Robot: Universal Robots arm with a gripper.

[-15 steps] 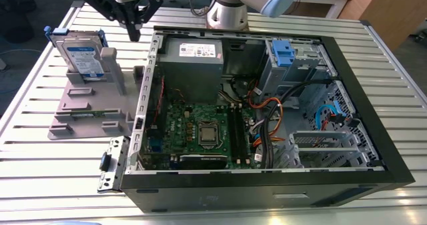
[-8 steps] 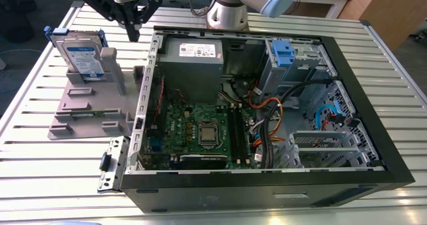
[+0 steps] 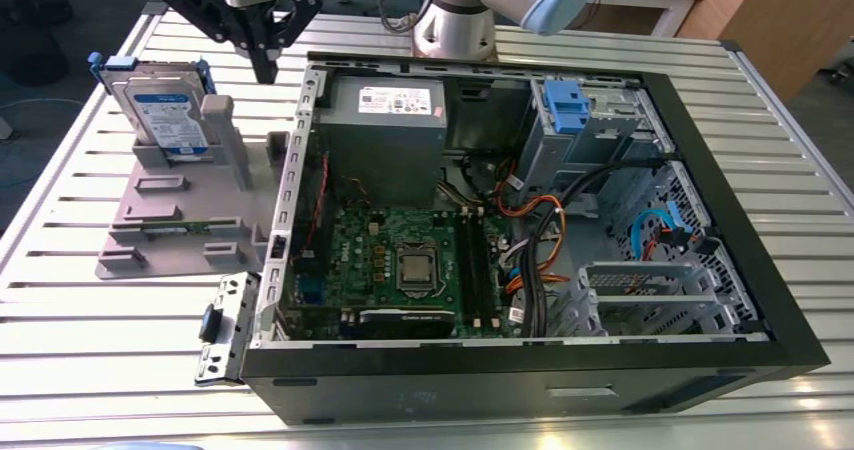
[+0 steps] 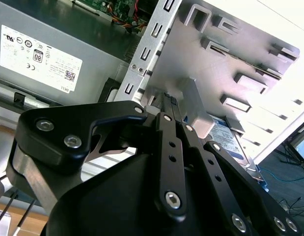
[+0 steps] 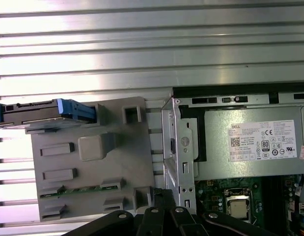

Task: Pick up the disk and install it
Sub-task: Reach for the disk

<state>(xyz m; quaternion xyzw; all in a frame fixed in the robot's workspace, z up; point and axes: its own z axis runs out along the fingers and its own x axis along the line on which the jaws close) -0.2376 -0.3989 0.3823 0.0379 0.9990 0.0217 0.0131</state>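
The disk (image 3: 167,115) is a silver-grey drive with a white and blue label in a blue bracket. It stands on edge in a grey plastic holder (image 3: 174,220) at the exterior view's left, beside the open computer case. The first wrist view sees the disk (image 5: 43,110) edge-on, and the second wrist view catches its label (image 4: 230,140) behind the holder. My gripper (image 3: 267,68) hangs in the air between the holder and the case wall, to the right of the disk and apart from it. Its black fingers (image 4: 167,128) are shut together with nothing between them.
The open black computer case (image 3: 787,320) lies on the slatted metal table (image 3: 80,370). Inside are a grey power supply box (image 3: 387,120) with a white sticker, a green motherboard (image 3: 414,260), cables, and a drive bay with a blue clip (image 3: 566,105).
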